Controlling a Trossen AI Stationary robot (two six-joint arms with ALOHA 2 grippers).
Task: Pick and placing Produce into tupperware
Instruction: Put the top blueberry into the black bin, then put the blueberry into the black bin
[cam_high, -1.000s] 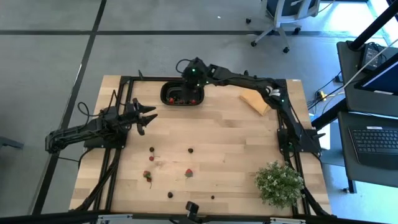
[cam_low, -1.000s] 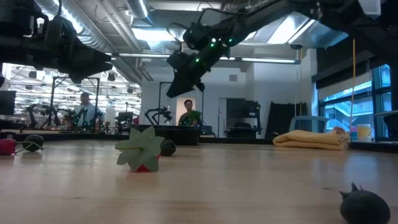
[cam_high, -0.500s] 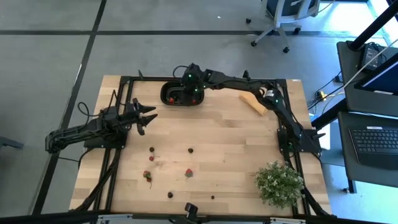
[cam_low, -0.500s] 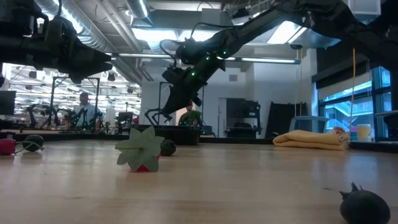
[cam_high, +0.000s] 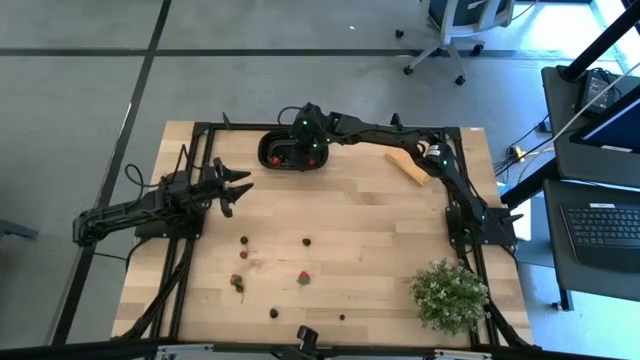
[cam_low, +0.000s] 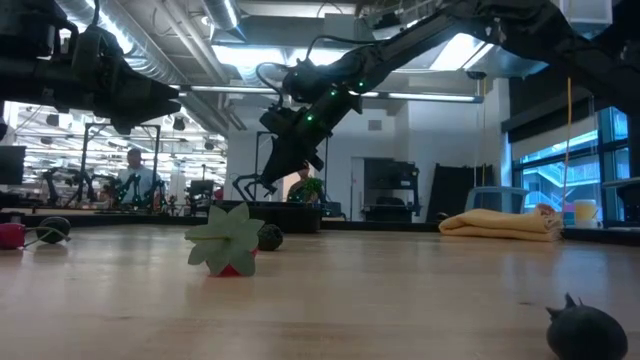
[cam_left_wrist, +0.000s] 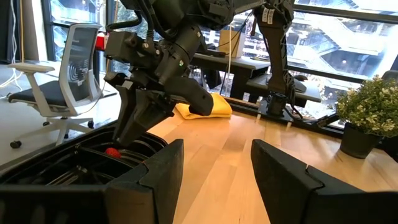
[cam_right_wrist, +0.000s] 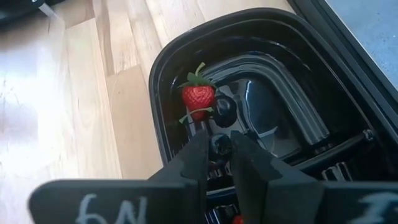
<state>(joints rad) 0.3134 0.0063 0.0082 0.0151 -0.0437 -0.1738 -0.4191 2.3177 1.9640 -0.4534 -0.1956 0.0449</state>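
On a wooden table (cam_high: 370, 225) in an open workshop, the right gripper (cam_right_wrist: 215, 151) pinches a dark berry (cam_right_wrist: 219, 145) inside the black container (cam_high: 268, 150); the left gripper (cam_high: 235, 187) waits spread nearby, fruits (cam_high: 303, 277) scattered beyond.

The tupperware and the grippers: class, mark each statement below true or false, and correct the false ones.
1. The right gripper is over the tupperware. True.
2. The tupperware is empty. False: a red strawberry and dark berries lie in it.
3. The left gripper is inside the tupperware. False: it hangs open at the table's left side, apart from the tupperware.
4. Several pieces of produce lie loose on the table. True.
5. The potted plant stands beside the tupperware. False: it stands at the opposite, near right corner.
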